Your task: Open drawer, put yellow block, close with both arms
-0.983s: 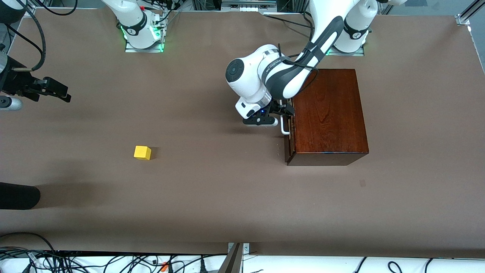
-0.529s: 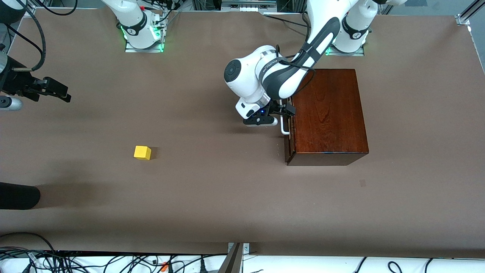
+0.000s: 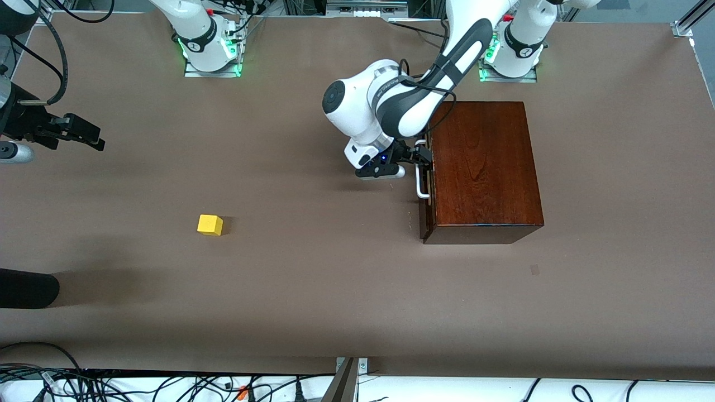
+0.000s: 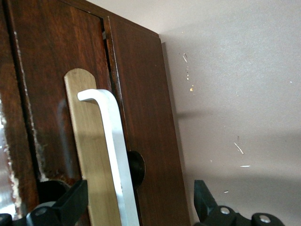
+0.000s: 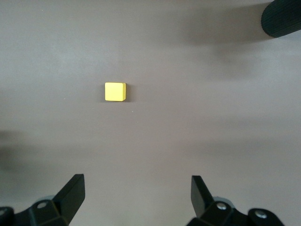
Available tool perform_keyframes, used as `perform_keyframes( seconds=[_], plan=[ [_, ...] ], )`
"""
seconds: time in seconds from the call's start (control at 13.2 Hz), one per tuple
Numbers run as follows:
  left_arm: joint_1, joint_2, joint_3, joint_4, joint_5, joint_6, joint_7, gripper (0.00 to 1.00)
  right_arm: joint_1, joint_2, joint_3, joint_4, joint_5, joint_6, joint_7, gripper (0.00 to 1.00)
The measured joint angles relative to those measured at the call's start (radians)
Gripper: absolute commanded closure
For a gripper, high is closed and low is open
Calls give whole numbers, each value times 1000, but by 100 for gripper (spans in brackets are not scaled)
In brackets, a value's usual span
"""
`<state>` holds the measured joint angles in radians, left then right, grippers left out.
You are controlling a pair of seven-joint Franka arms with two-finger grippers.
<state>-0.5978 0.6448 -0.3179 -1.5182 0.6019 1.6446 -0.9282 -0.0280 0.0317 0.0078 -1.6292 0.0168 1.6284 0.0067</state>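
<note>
The dark wooden box [image 3: 483, 164] stands toward the left arm's end of the table, and its drawer [image 3: 424, 215] is shut. The white handle [image 3: 422, 187] on the drawer front faces the table's middle. My left gripper [image 3: 423, 157] is at the handle's end nearer the arm bases. In the left wrist view the handle [image 4: 113, 141] runs between the spread fingers [image 4: 66, 207] of this open gripper [image 4: 136, 207], untouched. The yellow block [image 3: 210, 224] lies on the mat toward the right arm's end. My right gripper [image 3: 89, 135] waits open in the air; its wrist view shows the block [image 5: 115, 91] ahead of the gripper [image 5: 136, 193].
A black rounded object [image 3: 25, 288] juts in at the table's edge at the right arm's end, nearer the front camera than the block. Brown mat [image 3: 313, 268] lies bare between block and box. Cables run along the front edge [image 3: 167, 385].
My left arm has shifted along the drawer front toward the arm bases, so more of the white handle shows. Box, drawer, block and right gripper have stayed put.
</note>
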Motion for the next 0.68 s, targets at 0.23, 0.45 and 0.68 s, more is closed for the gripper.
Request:
perform_keyframes(
  seconds=[0.23, 0.45, 0.68],
  plan=[
    [-2, 0, 0, 0, 6, -2, -10, 0, 0, 0, 0, 0, 0, 0, 0, 0],
    [-3, 3, 1, 0, 7, 5, -30, 0, 0, 0, 0, 0, 0, 0, 0, 0],
    [-4, 10, 1, 0, 7, 26, -41, 0, 0, 0, 0, 0, 0, 0, 0, 0]
  ],
)
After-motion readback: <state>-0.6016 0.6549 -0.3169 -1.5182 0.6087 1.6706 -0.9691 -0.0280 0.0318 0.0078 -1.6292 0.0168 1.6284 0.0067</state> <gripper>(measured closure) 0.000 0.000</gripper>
